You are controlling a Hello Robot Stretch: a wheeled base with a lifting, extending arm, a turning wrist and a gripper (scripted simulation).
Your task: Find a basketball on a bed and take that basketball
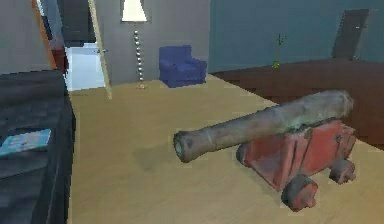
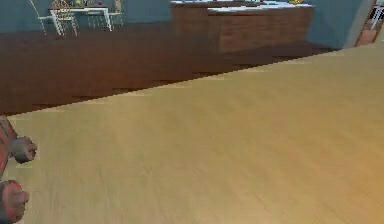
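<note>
A dark surface [image 1: 35,140] runs along the forward view's left edge, with a flat light-blue item [image 1: 24,142] lying on it; I cannot tell whether this is a bed. A model cannon on a red wheeled carriage [image 1: 285,140] stands on the tan floor at the forward view's right. Two of its red-brown wheels [image 2: 14,170] show at the arm side view's left edge.
A blue armchair [image 1: 182,66] and a floor lamp [image 1: 135,30] stand at the back wall, beside an open doorway [image 1: 85,60]. In the arm side view, a wood-fronted counter [image 2: 250,25] and a table with chairs [image 2: 80,14] lie beyond dark wood floor. Tan floor spreads wide.
</note>
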